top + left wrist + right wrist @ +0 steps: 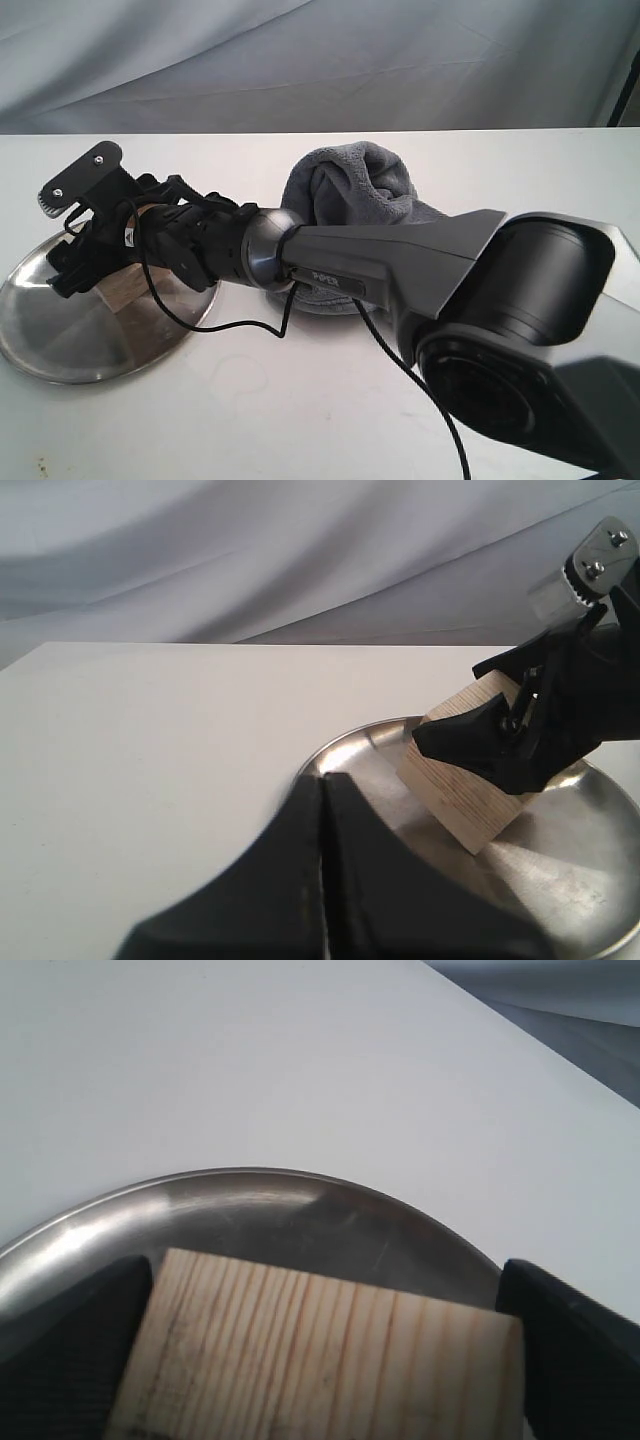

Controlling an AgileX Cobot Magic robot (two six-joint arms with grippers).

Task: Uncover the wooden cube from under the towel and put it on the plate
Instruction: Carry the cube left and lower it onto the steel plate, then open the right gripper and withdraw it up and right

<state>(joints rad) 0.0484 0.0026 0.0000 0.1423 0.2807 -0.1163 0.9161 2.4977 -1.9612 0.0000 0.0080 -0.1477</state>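
My right gripper [100,245] has reached across to the left and is shut on the wooden cube [125,290], holding it tilted over the shiny silver plate [60,350]. In the right wrist view the cube's grained face [300,1330] fills the space between the two black fingers [70,1350], with the plate's rim [260,1175] behind it. The left wrist view shows the cube [465,795] low over the plate [560,880], and whether it touches the plate I cannot tell. My left gripper [322,780] is shut and empty in the air, away from the plate. The grey-blue towel [360,190] lies bunched behind the right arm.
The white table [300,400] runs out to a grey cloth backdrop [300,60]. The right arm's bulky dark body [520,320] and its loose black cable [420,390] cross the table's middle and right. The left arm does not show in the exterior view.
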